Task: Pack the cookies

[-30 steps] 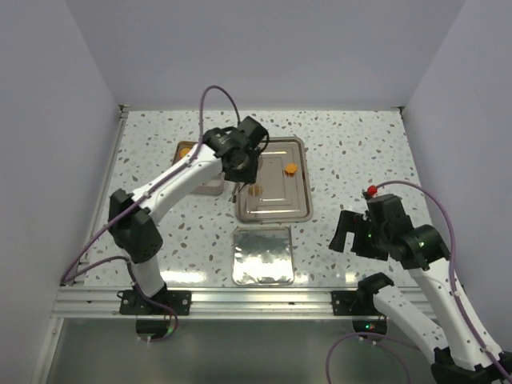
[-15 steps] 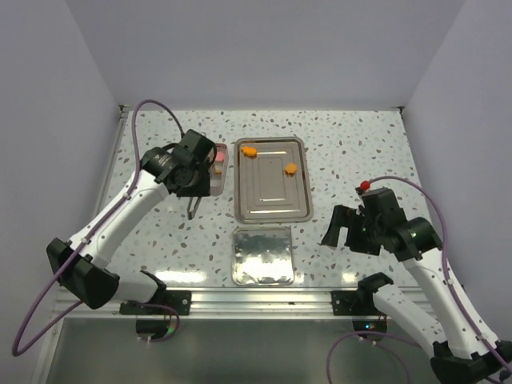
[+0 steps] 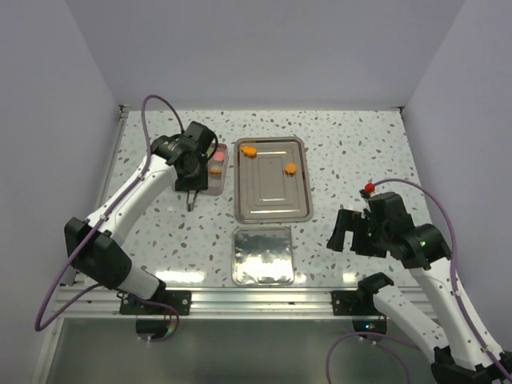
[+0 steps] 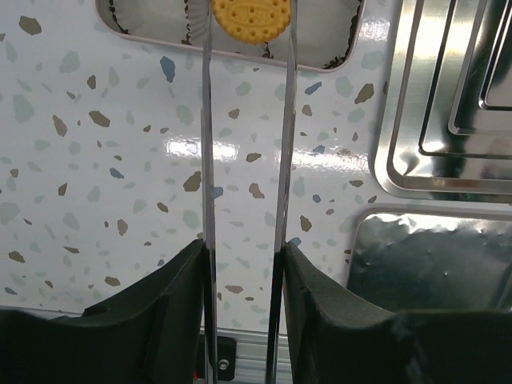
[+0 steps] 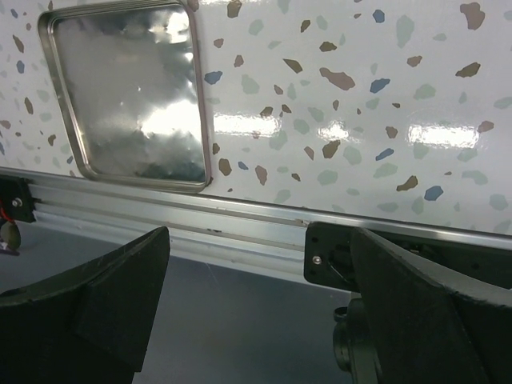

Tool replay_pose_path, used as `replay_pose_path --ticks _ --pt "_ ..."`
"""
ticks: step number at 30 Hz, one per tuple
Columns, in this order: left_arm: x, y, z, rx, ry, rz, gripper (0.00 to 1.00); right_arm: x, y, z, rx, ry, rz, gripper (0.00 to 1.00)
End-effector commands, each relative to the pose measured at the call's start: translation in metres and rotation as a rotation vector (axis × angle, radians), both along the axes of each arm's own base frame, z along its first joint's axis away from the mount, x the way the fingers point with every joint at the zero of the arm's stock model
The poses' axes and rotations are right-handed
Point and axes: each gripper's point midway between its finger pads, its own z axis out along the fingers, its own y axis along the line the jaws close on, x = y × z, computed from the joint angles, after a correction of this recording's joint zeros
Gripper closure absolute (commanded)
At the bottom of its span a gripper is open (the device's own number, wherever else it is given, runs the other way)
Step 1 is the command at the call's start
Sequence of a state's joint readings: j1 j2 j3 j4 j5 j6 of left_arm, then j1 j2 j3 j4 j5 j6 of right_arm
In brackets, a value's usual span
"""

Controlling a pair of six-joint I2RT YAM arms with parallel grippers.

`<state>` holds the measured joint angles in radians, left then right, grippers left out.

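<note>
An orange cookie [image 4: 250, 18] is pinched between the tips of thin metal tongs [image 4: 206, 160]. My left gripper [image 4: 244, 252] is shut on those tongs, and the cookie hangs over the near edge of the small cookie box [image 4: 160, 48]. From above, the left gripper [image 3: 192, 170] stands at the box [image 3: 222, 189], which holds a pink cookie [image 3: 216, 158] and an orange one [image 3: 214, 170]. Two more orange cookies [image 3: 250, 150] [image 3: 291, 168] lie on the steel tray [image 3: 272, 200]. My right gripper [image 3: 344, 232] [image 5: 256, 304] is wide open and holds nothing, low at the right front.
A flat steel lid [image 3: 262, 254] [image 5: 128, 88] lies in front of the tray, near the aluminium rail [image 5: 264, 220] at the table's front edge. White walls close in the left, back and right sides.
My left arm swung from over the tray leftward to the box, carrying the tongs. The orange cookie that lay at the tray's left edge is gone from the tray. The right arm only shifted slightly.
</note>
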<state>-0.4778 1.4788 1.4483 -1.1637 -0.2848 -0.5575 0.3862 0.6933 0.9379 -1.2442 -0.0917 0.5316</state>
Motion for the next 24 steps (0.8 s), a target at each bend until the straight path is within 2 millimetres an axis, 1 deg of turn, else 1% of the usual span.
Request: replay_pose_path --ticks 1,6,12,19,24 --pt "0.017 0.004 0.008 0.024 -0.034 0.0 0.55 0.002 -0.004 0.009 -0.028 -0.037 0.026 0.01" --pt "0.026 0.006 0.0 0.039 -0.013 0.02 0.55 0.001 -0.009 0.015 -0.047 -0.055 0.032 0.01" --pt "0.034 0.006 -0.006 0.042 -0.007 0.026 0.54 -0.002 -0.011 0.015 -0.058 -0.061 0.037 0.01" --pt "0.039 0.012 -0.018 0.067 0.021 0.032 0.53 -0.004 -0.011 0.015 -0.061 -0.06 0.049 0.01" --pt "0.041 0.015 -0.023 0.072 0.022 0.03 0.5 -0.004 -0.013 0.016 -0.07 -0.066 0.044 0.01"
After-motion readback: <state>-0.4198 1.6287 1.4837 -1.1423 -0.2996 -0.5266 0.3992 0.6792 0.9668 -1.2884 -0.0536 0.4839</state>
